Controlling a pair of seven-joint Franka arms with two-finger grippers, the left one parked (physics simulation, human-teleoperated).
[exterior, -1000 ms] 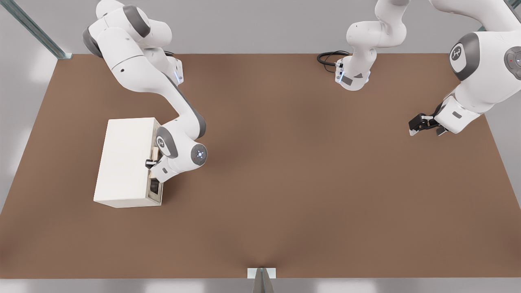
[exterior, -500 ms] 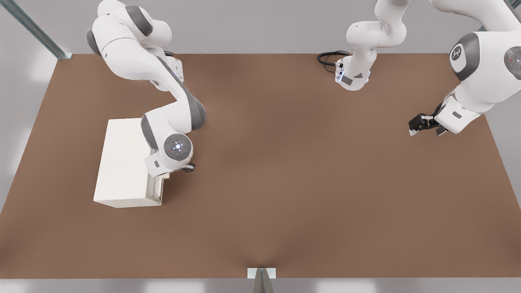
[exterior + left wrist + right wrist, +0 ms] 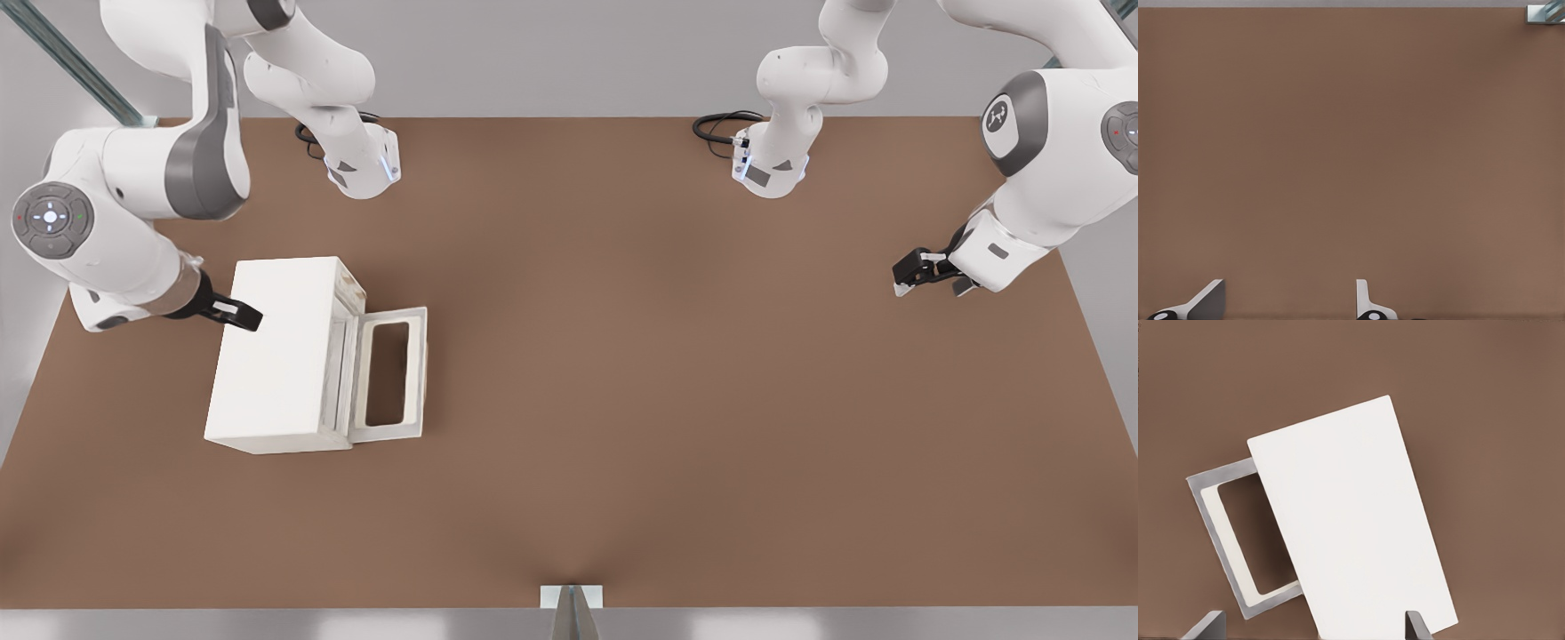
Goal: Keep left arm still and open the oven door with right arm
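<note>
The cream oven [image 3: 276, 356] stands on the table toward the front view's left. The oven door [image 3: 392, 315] is swung fully down and lies flat on the table at the oven's right side, its rounded window showing brown table through it. The tan handle is hidden. My gripper [image 3: 244, 317] hovers above the oven's top left edge, away from the door, open and empty. In the right wrist view the oven top [image 3: 1351, 520] fills the middle, the door [image 3: 1205, 513] sticks out beside it, and my gripper [image 3: 1315, 630] shows two fingertips [image 3: 1211, 625] set wide apart.
The brown table [image 3: 667, 400] stretches out to the front view's right of the door. The parked arm's hand [image 3: 925, 271] hangs over the far right side. Two arm bases [image 3: 769, 169] stand at the back edge. A small bracket [image 3: 571, 597] sits at the front edge.
The door went from nearly shut to lying flat open. My arm left the oven's front, rose and swung over to the front view's left of the oven.
</note>
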